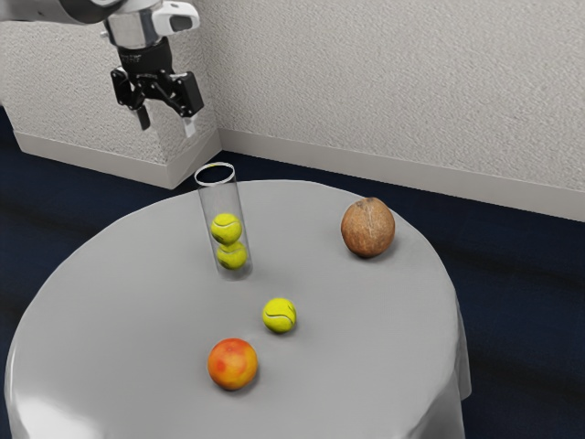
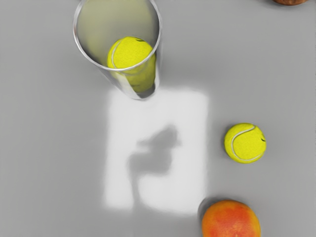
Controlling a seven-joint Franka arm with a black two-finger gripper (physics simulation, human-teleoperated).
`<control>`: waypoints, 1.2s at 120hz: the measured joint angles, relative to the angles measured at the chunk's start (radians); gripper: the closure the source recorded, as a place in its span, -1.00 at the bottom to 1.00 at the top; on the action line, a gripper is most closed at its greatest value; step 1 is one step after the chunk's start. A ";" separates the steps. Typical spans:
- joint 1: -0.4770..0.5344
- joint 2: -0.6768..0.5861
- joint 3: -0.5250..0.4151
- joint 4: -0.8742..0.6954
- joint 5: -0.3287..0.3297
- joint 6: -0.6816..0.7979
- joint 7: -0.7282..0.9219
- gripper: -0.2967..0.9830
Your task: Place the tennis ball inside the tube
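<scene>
Standing mouth-up, long axis vertical, the clear tube [image 1: 221, 199].

Grey-clothed round table [image 1: 128, 320], clear upright tube [image 1: 220, 198], loose tennis ball [image 1: 280, 315], red-orange fruit [image 1: 232, 364], brown coconut [image 1: 368, 228]

No lettering, brand, number or sign can be read on the clear tube [image 1: 220, 201], the tennis balls [image 1: 280, 315] or the coconut [image 1: 368, 227]. The cloth-covered table [image 1: 137, 311] bears no legible text.
</scene>
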 joint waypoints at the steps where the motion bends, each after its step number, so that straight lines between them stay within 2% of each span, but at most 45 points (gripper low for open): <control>1: 0.000 0.000 0.000 0.000 0.000 0.000 0.000 -0.54; 24: -0.006 -0.009 -0.003 0.000 0.000 -0.003 -0.002 -0.54; 41: 0.033 -0.066 -0.063 -0.055 0.005 -0.002 -0.004 -0.54; 57: 0.065 -0.124 -0.123 -0.209 0.006 0.046 -0.008 -0.54; 73: 0.001 -0.177 -0.174 -0.339 0.005 0.114 -0.014 -0.53; 85: -0.003 -0.192 -0.205 -0.430 -0.003 0.173 -0.023 -0.53; 112: -0.006 -0.120 -0.243 -0.597 -0.058 0.408 -0.064 -0.54; 144: -0.007 0.026 -0.248 -0.605 -0.068 0.562 -0.064 -0.54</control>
